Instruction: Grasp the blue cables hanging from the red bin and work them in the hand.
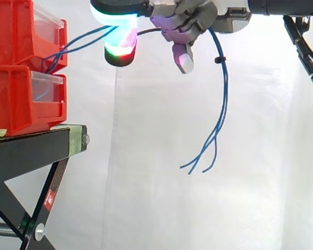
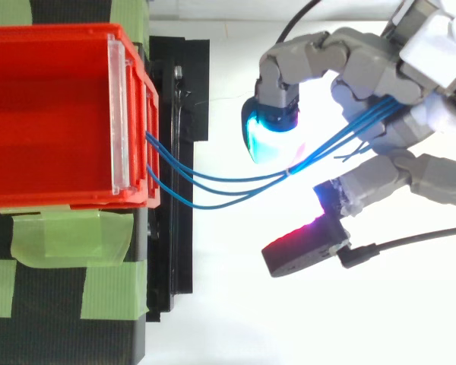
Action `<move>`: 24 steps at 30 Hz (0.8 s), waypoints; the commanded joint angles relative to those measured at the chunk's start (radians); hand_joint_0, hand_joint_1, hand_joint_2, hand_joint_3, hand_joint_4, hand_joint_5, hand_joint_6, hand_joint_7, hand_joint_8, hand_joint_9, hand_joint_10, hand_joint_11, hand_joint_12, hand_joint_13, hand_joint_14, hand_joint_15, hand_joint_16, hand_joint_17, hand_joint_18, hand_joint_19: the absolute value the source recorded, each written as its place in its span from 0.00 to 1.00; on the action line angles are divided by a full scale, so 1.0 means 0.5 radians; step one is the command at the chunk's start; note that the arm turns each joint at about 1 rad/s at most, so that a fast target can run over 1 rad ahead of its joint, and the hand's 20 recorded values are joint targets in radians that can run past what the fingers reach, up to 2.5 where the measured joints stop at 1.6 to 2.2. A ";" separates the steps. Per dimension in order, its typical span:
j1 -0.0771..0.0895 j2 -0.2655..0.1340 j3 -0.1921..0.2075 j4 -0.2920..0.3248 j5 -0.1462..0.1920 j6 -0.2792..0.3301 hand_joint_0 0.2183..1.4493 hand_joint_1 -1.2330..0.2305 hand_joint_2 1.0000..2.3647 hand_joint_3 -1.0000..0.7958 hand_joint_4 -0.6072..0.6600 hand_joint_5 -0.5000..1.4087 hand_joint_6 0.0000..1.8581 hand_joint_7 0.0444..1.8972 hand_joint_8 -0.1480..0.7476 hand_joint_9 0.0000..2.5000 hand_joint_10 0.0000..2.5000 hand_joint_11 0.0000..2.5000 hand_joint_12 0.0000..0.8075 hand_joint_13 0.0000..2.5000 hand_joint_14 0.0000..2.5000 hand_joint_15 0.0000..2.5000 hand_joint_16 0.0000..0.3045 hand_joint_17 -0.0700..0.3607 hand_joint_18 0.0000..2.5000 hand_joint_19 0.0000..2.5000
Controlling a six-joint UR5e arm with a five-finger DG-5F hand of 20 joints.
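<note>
Several thin blue cables [image 2: 213,186] leave the front of the lower red bin and run right to my hand [image 2: 410,84]. They pass between its curled fingers, which are shut on them. In the side view the hand [image 1: 198,15] is at the top, level with the upper red bin [image 1: 15,36] and to its right. The cables [image 1: 223,99] drape out of it and hang loose, with their free ends splayed below. A small tie [image 1: 217,60] bundles them. One fingertip [image 2: 270,133] glows cyan just above the cable run, and another pad [image 2: 304,247] glows red below it.
A second red bin [image 1: 15,99] sits under the upper one on the black stand [image 1: 31,148]. Green tape [image 2: 68,236] holds the bins down. The white curtain [image 1: 261,156] hangs behind everything.
</note>
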 commanded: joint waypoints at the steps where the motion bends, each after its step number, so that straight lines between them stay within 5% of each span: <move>1: 0.009 -0.034 0.001 0.056 0.003 -0.017 0.57 0.36 0.00 0.06 0.69 0.31 0.38 0.61 0.56 0.64 1.00 1.00 0.58 0.70 1.00 0.58 0.61 0.49 0.99 0.22; 8: 0.030 -0.044 -0.002 0.157 0.012 -0.075 0.59 0.37 0.01 0.12 0.68 0.31 0.43 0.60 0.56 0.64 1.00 1.00 0.58 0.70 1.00 0.58 0.61 0.49 0.99 0.22; 24: 0.083 -0.059 0.001 0.157 0.113 -0.078 0.60 0.39 0.01 0.23 0.67 0.26 0.51 0.57 0.56 0.64 1.00 1.00 0.58 0.70 1.00 0.58 0.61 0.49 0.99 0.22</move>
